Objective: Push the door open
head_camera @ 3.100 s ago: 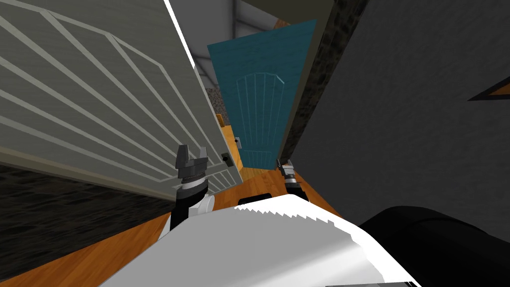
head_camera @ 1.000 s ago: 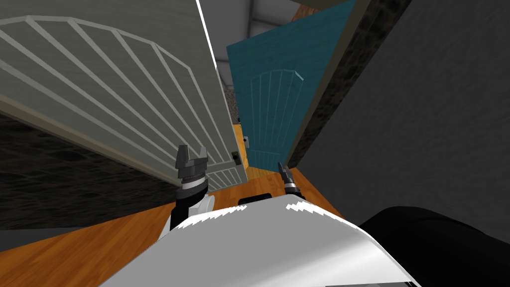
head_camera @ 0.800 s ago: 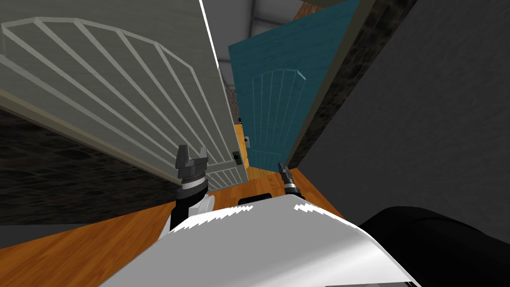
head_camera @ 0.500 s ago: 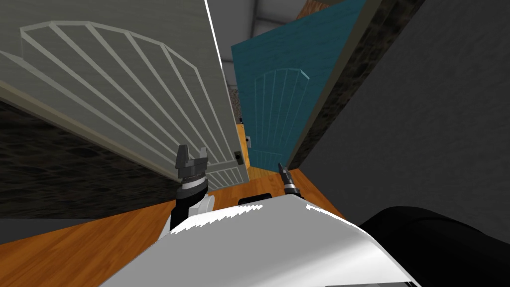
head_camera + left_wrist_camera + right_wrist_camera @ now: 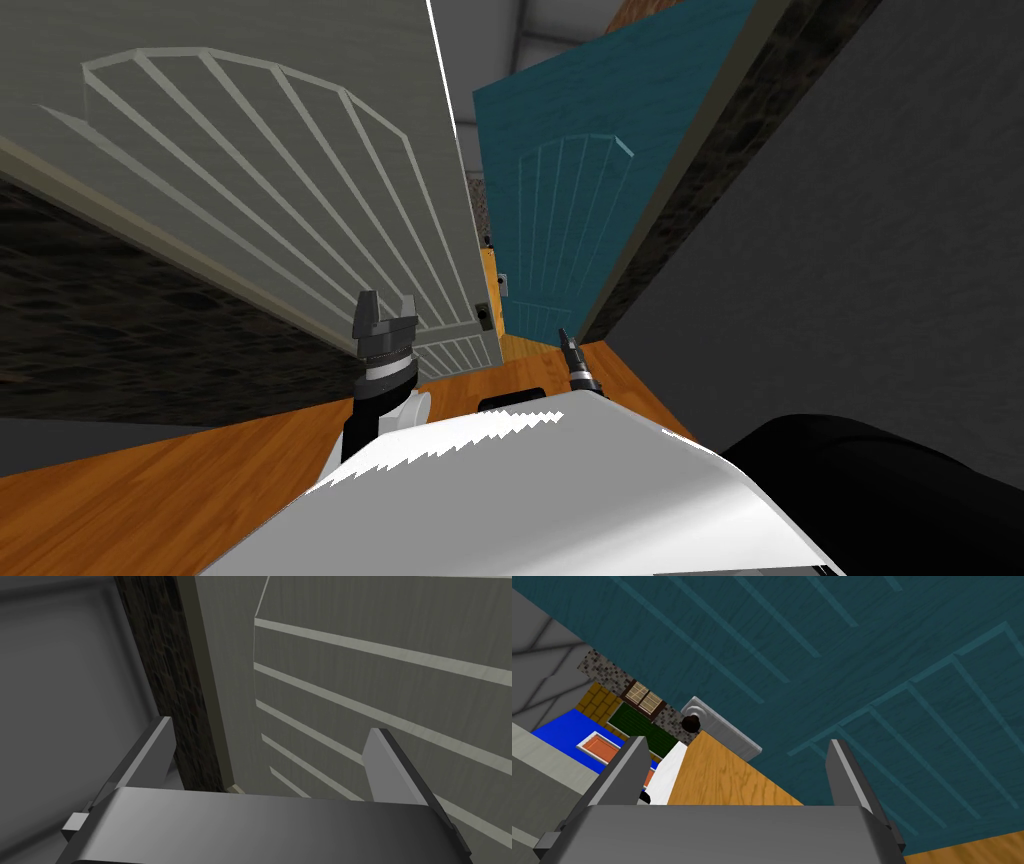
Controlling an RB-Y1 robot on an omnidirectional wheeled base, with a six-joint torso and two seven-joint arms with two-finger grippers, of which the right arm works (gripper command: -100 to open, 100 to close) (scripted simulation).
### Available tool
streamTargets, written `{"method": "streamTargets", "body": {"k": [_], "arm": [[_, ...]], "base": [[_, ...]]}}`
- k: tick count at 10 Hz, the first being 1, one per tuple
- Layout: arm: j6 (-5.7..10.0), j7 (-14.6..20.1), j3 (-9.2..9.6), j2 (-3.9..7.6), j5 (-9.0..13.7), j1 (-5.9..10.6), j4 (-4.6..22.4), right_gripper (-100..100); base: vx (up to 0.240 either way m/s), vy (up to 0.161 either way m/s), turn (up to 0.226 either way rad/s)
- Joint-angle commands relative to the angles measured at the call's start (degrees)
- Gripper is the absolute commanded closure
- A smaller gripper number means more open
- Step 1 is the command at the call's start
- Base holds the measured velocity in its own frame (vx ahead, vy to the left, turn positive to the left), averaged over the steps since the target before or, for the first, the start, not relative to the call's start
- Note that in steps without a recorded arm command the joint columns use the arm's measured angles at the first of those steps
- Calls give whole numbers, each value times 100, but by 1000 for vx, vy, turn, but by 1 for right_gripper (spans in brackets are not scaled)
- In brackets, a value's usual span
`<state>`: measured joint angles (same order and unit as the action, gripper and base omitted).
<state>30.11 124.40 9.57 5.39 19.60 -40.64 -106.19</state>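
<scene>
Head view: you're holding the right pincer (image 5: 563, 337) wide, facing the teal door (image 5: 560, 200). Try pushing flat beside the knob (image 5: 690, 723).

Two doors stand ahead: one grey door (image 5: 250, 180) at ten o'clock, one teal door (image 5: 560, 200) at one o'clock. The grey door has one latch (image 5: 483, 316); the teal door has one plate (image 5: 722, 726) and one knob (image 5: 690, 723). There are two grippers, the left gripper (image 5: 387, 300) and the right gripper (image 5: 563, 335), with two fingers each. One window (image 5: 643, 697) lies beyond.
</scene>
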Motion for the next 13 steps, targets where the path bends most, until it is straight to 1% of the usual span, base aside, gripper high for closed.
{"method": "streamTargets", "body": {"k": [1, 13], "arm": [[-2, 184, 7, -7, 21, -11, 29, -100], [-30, 1401, 119, -157, 141, -86, 212, -100]], "base": [[14, 36, 64], [19, 45, 56]]}}
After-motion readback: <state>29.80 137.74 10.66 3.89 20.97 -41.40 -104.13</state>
